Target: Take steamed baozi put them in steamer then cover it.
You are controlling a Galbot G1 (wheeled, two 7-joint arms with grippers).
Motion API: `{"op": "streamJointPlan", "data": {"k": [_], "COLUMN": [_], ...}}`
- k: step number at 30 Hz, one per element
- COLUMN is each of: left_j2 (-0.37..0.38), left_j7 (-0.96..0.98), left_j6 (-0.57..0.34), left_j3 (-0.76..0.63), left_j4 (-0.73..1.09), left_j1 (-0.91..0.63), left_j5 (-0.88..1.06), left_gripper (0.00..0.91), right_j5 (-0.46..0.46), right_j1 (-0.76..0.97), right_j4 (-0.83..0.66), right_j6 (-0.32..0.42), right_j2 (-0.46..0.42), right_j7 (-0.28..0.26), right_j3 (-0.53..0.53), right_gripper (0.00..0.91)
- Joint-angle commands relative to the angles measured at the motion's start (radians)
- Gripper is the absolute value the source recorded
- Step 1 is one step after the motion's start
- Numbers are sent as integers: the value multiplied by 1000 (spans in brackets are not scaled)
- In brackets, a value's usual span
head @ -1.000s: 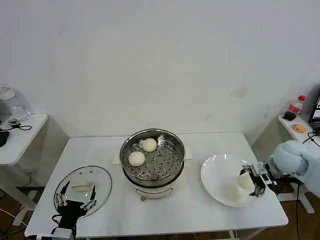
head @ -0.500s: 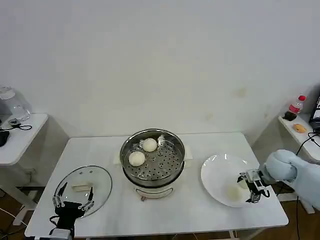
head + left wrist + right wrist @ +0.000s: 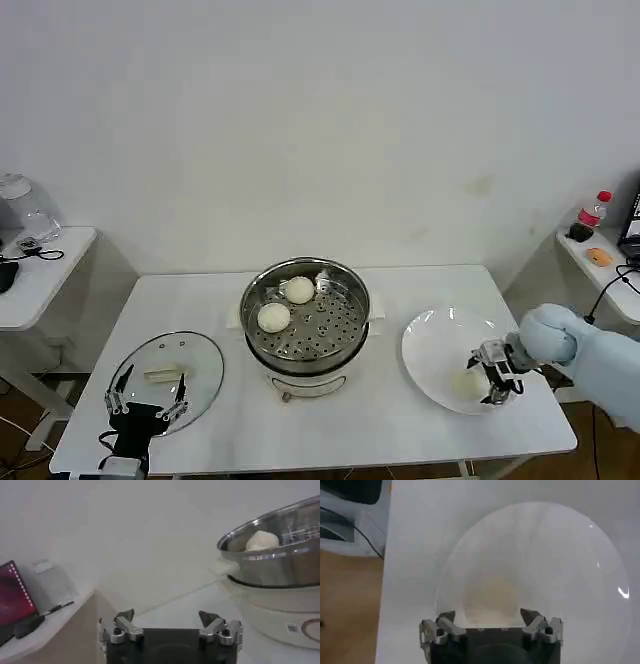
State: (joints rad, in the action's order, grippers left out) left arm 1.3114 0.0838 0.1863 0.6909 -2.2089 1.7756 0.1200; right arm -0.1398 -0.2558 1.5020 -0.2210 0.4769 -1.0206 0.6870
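Note:
The steel steamer (image 3: pixel 305 318) stands on its cream pot base mid-table with two steamed baozi (image 3: pixel 299 290) (image 3: pixel 273 317) inside. Another baozi (image 3: pixel 466 382) lies on the white plate (image 3: pixel 430 340) at the right. My right gripper (image 3: pixel 490 373) hangs low over the plate, open. In the right wrist view that baozi (image 3: pixel 489 597) sits just ahead of the spread right gripper (image 3: pixel 489 615), apart from it. The glass cover (image 3: pixel 166 377) lies flat at the front left. My left gripper (image 3: pixel 148 408) is open at its near edge. The left wrist view has the left gripper (image 3: pixel 166 615), the steamer (image 3: pixel 280 555) and a baozi (image 3: pixel 261 540).
A side table with a glass jar (image 3: pixel 20 205) stands at the far left. Another with a red-capped bottle (image 3: pixel 594 208) stands at the far right. The table's front edge runs just below the cover and the plate (image 3: pixel 600 565).
My right gripper has moved left and lower over the plate, now covering where the farther baozi lay. The left gripper has barely moved.

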Motion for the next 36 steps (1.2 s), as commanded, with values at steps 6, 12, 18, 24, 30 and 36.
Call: {"op": "streamJointPlan", "data": {"k": [6,12,18,24,30,36], "left_j2": [3,-2,-2,-5,-4,1], "left_j7": [1,1,1,0,0,0], "left_j6": [0,0,0,1,2,3], "left_j3": [-4,-3,-5,3,19,45], "left_j4": [-3,-2,-4,-14,-14,-27], "left_j1": [2,-4,-9,-16,-23,-11], "left_j5": [1,-1,-4,-10,-16,-21], "left_gripper": [907,907,907,907,907,907], "right_j5": [9,47,118,164,227,258], "right_j1": [18,235,468,690,802,830], "right_j4": [1,2,-25,-67,-103,-89], "right_j6": [-7,31,41,54,61,74], "right_j2": [-3,-25,38,175,340,482], "right_j7": [-19,-75,-96,-132,-114,-90], "right_j3": [-12,65,83,178,254,334], "right_gripper": [595,605,605,615,615,615]}}
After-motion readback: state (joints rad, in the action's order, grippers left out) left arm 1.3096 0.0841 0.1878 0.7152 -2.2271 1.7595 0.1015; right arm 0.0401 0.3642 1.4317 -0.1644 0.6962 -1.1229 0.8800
